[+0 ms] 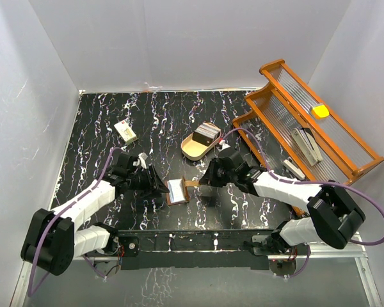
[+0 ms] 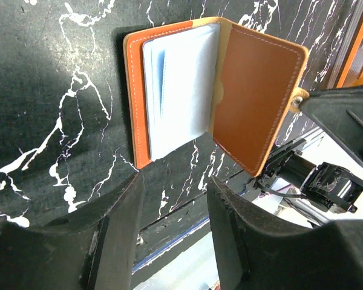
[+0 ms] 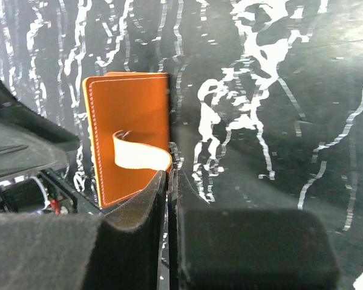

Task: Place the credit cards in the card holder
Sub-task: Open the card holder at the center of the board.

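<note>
Top cam: high behind the arm bases (image 1: 125,244), looking down over the whole table (image 1: 96,121). Wrist cams: both close and low, left facing the open inside of the card holder (image 2: 181,90), right facing its outer cover from the opposite side. All three overlap on that holder.

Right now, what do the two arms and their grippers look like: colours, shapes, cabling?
Both arms match: the left arm and right arm have white link shells between chunky black joint housings. A purple cable loops along the left one, a second purple cable along the right. The left gripper and right gripper have broad, matte black fingers. No markings are legible.
</note>
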Action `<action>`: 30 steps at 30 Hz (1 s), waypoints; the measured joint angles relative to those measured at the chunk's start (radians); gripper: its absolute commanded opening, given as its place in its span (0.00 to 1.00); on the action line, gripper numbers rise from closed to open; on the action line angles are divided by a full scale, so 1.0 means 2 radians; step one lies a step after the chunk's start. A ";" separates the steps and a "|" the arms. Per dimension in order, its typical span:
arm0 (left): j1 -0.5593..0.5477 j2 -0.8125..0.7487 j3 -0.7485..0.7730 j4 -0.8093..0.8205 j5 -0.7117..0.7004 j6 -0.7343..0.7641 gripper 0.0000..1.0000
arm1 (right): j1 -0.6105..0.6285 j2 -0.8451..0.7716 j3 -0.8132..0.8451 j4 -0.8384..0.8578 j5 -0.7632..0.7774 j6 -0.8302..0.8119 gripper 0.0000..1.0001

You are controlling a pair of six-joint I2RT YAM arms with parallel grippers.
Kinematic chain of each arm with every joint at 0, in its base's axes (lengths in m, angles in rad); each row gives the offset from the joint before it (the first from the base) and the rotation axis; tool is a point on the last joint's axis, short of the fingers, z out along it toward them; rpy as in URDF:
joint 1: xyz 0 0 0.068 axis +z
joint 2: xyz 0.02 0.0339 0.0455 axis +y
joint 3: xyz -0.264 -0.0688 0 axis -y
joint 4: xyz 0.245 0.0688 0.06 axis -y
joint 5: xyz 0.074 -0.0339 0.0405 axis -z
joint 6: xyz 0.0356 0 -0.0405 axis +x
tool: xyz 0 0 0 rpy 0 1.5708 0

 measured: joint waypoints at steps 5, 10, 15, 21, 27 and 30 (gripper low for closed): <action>0.000 0.020 -0.001 0.019 0.003 -0.001 0.46 | -0.025 0.000 -0.015 -0.002 0.000 -0.017 0.00; 0.000 0.032 -0.004 0.039 0.006 -0.005 0.48 | -0.033 -0.004 -0.018 -0.008 0.000 -0.034 0.00; 0.000 0.045 -0.012 0.064 0.009 -0.010 0.49 | -0.037 -0.015 -0.025 -0.014 0.004 -0.044 0.00; 0.000 0.062 -0.028 0.105 0.023 -0.023 0.49 | -0.040 -0.017 -0.033 -0.017 0.006 -0.052 0.00; 0.000 0.064 -0.051 0.159 0.043 -0.042 0.45 | -0.042 -0.017 -0.035 -0.017 0.005 -0.053 0.00; 0.000 0.072 -0.057 0.177 0.049 -0.050 0.37 | -0.042 -0.017 -0.042 -0.014 0.005 -0.053 0.00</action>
